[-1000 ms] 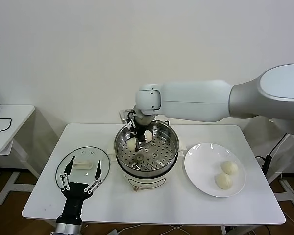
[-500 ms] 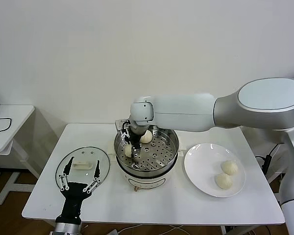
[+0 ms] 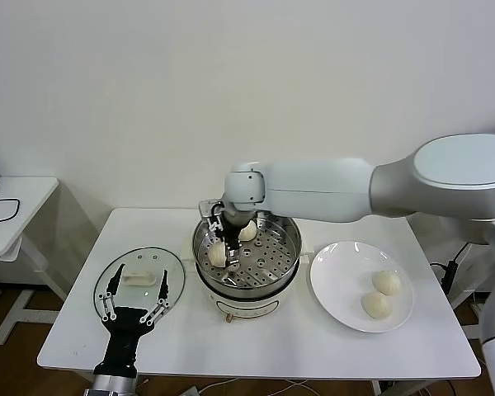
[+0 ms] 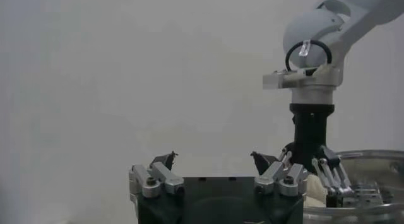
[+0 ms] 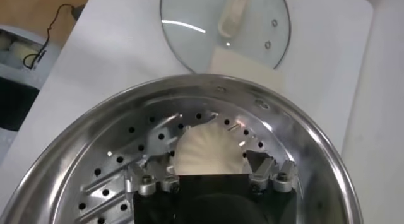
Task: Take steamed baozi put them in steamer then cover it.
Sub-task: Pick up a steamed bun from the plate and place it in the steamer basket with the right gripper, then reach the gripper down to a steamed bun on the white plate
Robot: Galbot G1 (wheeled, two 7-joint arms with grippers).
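Observation:
The steamer [image 3: 268, 262], a shiny steel pot with a perforated tray, stands mid-table. Two steamed baozi lie in it: one [image 3: 218, 254] at its left side, one [image 3: 248, 231] at the back. My right gripper [image 3: 223, 234] reaches down into the pot. In the right wrist view it [image 5: 210, 163] is open, with the pleated left baozi [image 5: 207, 148] resting on the tray between its spread fingers. Two more baozi [image 3: 386, 282] [image 3: 377, 304] sit on the white plate [image 3: 338, 276]. The glass cover [image 3: 140, 268] lies flat left of the pot. My left gripper [image 3: 137, 299] hovers open over its near edge.
The cover's cream handle [image 5: 232, 14] lies past the steamer rim [image 5: 297, 127] in the right wrist view. My right forearm [image 3: 330, 190] spans the table's back, above the pot and plate. A small white side table [image 3: 12, 206] stands off to the left.
My right gripper was partly open by a baozi at the pot's left side; it lowered and opened fully, and the baozi now rests on the tray. The left arm stayed still.

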